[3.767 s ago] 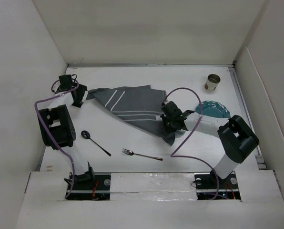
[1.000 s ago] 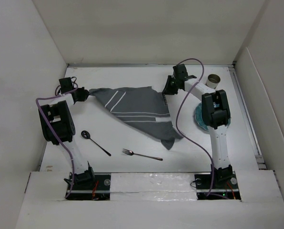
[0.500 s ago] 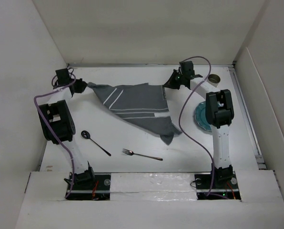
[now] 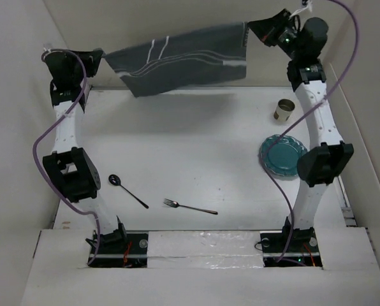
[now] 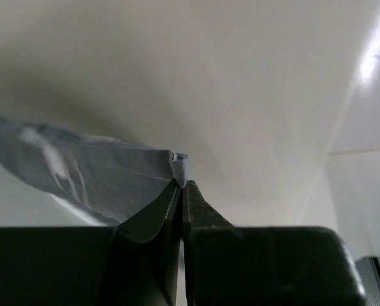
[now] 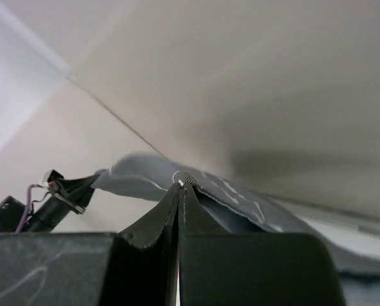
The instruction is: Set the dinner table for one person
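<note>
Top external view, far left: the left hand (image 4: 95, 62) is held high above the far left corner of the table (image 4: 196, 146), its fingers pressed together on one corner of a dark grey cloth (image 4: 183, 58) with white stripes. The left wrist view confirms this, with the cloth's hemmed corner pinched between the closed fingertips. Below, on the near left part of the white table, a dark spoon (image 4: 127, 190) lies diagonally, bowl toward the far left. The cloth hangs stretched in the air between the two hands, sagging a little at its lower left edge, clear of the table, which spreads beneath it from the arm bases to the back wall. A fork (image 4: 190, 206) lies near the front centre, just right of the spoon, tines to the left. At upper right, the right hand (image 4: 254, 29) is clamped on the cloth's other top corner. Beneath it stands a small cup (image 4: 284, 109), with a teal plate (image 4: 282, 153) nearer, both by the table's right edge.
</note>
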`<state>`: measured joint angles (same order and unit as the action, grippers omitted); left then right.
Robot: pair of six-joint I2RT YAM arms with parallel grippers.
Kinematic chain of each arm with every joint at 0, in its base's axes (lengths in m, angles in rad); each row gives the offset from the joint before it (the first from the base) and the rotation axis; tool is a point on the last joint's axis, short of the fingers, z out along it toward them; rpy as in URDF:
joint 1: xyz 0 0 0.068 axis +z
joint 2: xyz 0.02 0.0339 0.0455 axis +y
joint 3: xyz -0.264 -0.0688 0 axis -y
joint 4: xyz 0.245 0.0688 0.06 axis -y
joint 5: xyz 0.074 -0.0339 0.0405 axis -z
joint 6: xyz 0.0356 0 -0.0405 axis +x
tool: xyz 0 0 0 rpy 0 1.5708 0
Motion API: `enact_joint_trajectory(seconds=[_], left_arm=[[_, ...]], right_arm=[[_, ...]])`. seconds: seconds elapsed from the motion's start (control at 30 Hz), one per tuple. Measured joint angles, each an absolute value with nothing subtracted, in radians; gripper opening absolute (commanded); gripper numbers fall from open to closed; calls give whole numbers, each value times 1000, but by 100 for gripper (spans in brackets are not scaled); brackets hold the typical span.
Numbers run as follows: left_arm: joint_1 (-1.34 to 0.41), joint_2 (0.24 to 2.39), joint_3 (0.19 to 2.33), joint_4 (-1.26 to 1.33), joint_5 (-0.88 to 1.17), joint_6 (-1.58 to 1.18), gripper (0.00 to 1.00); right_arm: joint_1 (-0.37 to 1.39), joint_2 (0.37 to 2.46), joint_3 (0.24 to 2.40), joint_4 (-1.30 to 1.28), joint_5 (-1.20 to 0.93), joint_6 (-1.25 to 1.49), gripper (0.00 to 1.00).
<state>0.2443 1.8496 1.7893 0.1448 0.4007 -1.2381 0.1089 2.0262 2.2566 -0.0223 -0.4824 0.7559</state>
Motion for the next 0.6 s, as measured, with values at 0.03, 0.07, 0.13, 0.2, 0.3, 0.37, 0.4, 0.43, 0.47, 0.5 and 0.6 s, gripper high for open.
enact_joint_trajectory(seconds=[0.03, 0.07, 0.13, 0.2, 0.3, 0.37, 0.4, 0.43, 0.47, 0.5, 0.6], left_arm=[[255, 1814, 1743, 177, 412, -1237, 0], [268, 1768, 1680, 205, 422, -1236, 0], [293, 1684, 1557, 231, 453, -1233, 0], [311, 1620, 1424, 299, 476, -1211, 0], [331, 1556, 1203, 339, 500, -1174, 0], [336, 1546, 1064, 363, 500, -1157, 0], [335, 1544, 1005, 348, 497, -1141, 0], [329, 1544, 962, 326, 495, -1124, 0], [321, 1544, 929, 300, 493, -1104, 0], [314, 1543, 909, 279, 493, -1085, 0], [292, 1522, 873, 255, 494, -1045, 0]], right_arm=[[99, 1985, 2238, 3, -494, 750, 0], [89, 1942, 2196, 36, -506, 739, 0], [79, 1843, 2070, 63, -535, 714, 0], [80, 1747, 1861, 144, -540, 680, 0], [76, 1637, 1509, 181, -550, 643, 0], [68, 1617, 1295, 189, -549, 628, 0], [65, 1617, 1200, 184, -545, 620, 0], [62, 1618, 1112, 169, -533, 612, 0], [57, 1618, 1037, 144, -527, 603, 0], [50, 1618, 983, 118, -521, 596, 0], [27, 1611, 891, 71, -517, 572, 0]])
